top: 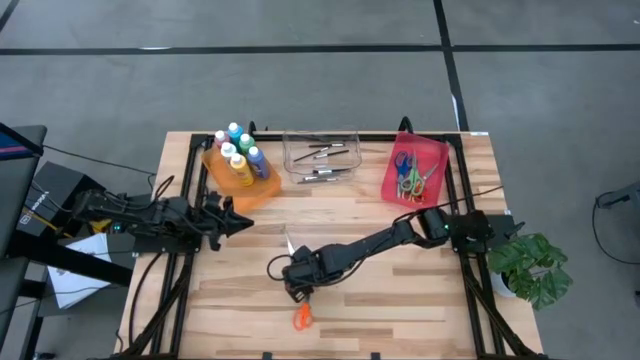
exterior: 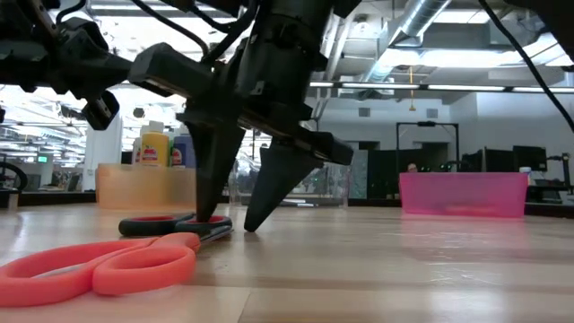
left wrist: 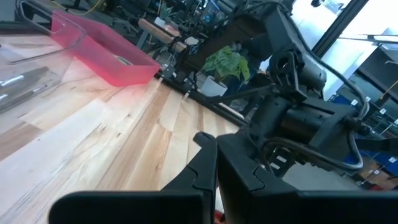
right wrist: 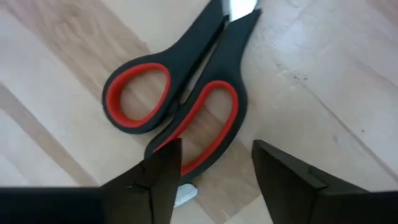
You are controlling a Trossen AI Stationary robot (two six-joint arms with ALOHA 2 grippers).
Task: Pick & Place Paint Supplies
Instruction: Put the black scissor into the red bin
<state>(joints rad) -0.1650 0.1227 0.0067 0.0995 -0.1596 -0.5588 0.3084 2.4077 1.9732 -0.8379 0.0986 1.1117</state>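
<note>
Looking down: right hand [top: 297,290] sits over black-and-red scissors [top: 290,262] mid-desk [top: 400,300], orange scissors [top: 303,318] just beside.

Low: fingers spread, tips straddling the black handles.

Right wrist: nothing gripped yet. Stiff, light, slick; pinch across a handle loop.

Left hand [top: 238,222] clenched, empty, farther off.

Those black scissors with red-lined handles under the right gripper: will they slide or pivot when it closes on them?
Probably rigid; the black scissors lie flat and closed on the smooth wood table, so could skid. The open right gripper straddles one handle loop, off-centre; expect some pivot or blade droop.
</note>
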